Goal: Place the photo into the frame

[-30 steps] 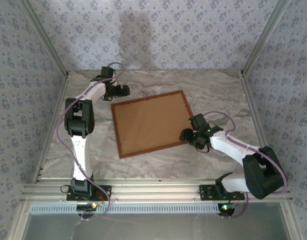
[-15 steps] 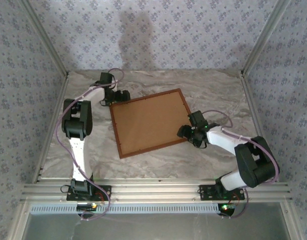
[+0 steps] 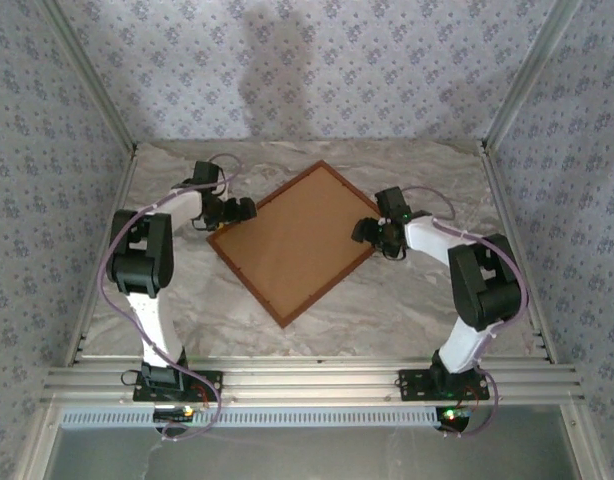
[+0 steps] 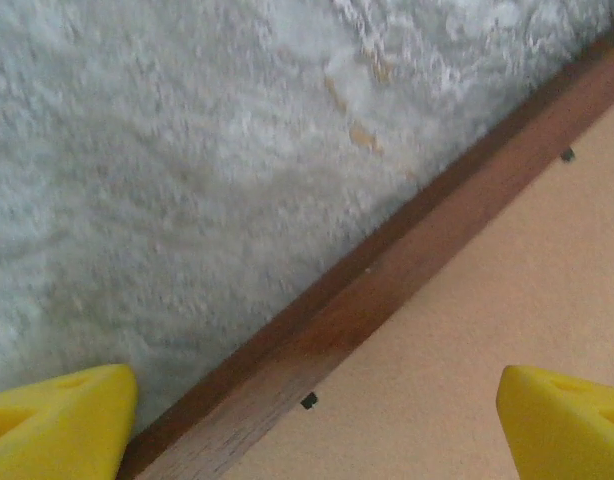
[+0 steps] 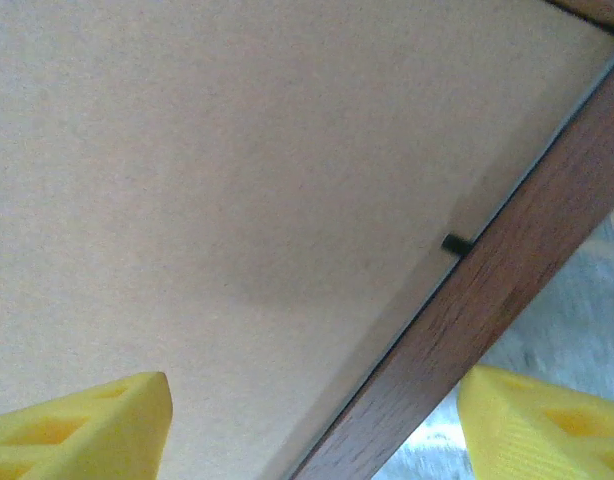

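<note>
no legible text, no labels, no numbers

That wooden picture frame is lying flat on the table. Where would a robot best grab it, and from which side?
Probably by the narrow wooden rim of the frame, coming down from above. It lies flat, back up, on the table and is too wide to span. The rim is thin enough to pinch, one jaw outside, one over the backing board.

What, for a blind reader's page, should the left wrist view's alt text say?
A reddish-brown frame edge runs diagonally between grey table and tan backing board. Yellow fingertips of the open left pincer straddle it.
</note>
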